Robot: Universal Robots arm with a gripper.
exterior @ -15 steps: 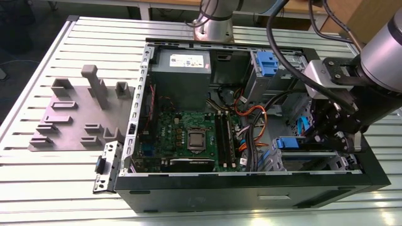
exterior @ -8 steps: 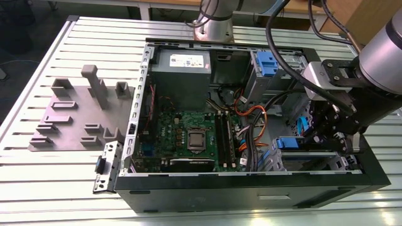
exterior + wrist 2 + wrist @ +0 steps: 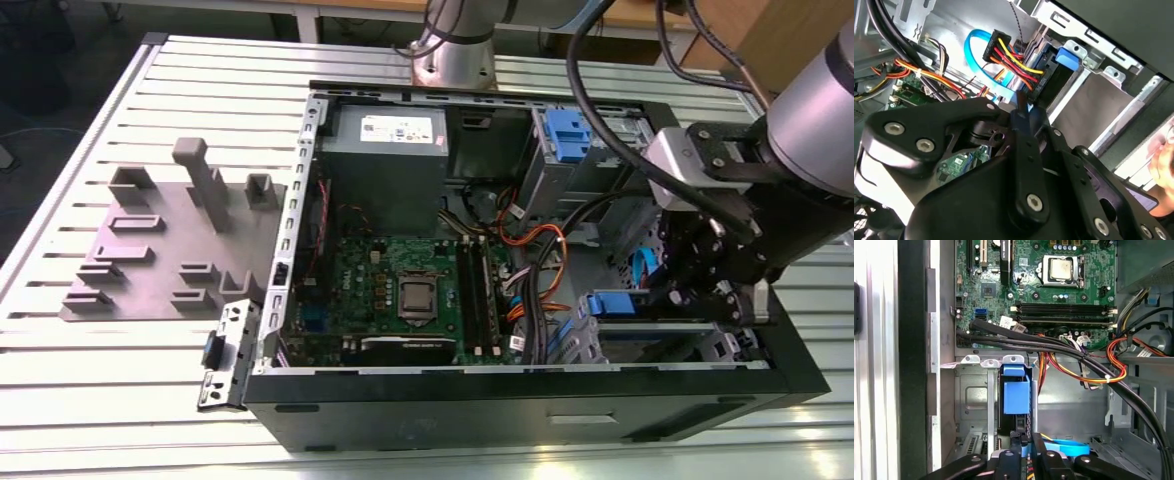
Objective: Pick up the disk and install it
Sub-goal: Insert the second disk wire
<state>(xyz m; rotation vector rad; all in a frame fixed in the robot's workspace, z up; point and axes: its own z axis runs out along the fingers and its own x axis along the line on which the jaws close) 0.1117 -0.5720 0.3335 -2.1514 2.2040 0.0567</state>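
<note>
1. The disk (image 3: 1016, 395) stands on edge in the metal drive cage (image 3: 971, 395) at the near right corner of the open computer case (image 3: 534, 410), in the exterior view's terms. Its blue carrier frame faces outward, and it looks seated or nearly so.
2. The gripper (image 3: 1026, 450) sits just beside the disk's exposed end. Its fingers appear drawn close together on the carrier's edge, though I cannot tell whether they actually clamp it.
3. Handling, as a judgement: the drive is stiff, fairly dense and shock-sensitive. The plastic frame flexes, so the carrier's end tab is the sensible hold.
4. The first wrist view shows the disk's fit in the cage. The second wrist view shows the power connector (image 3: 1019, 65) and blue data cable (image 3: 974, 50) beside the bay. The exterior view places everything beside the motherboard (image 3: 400, 290).
</note>
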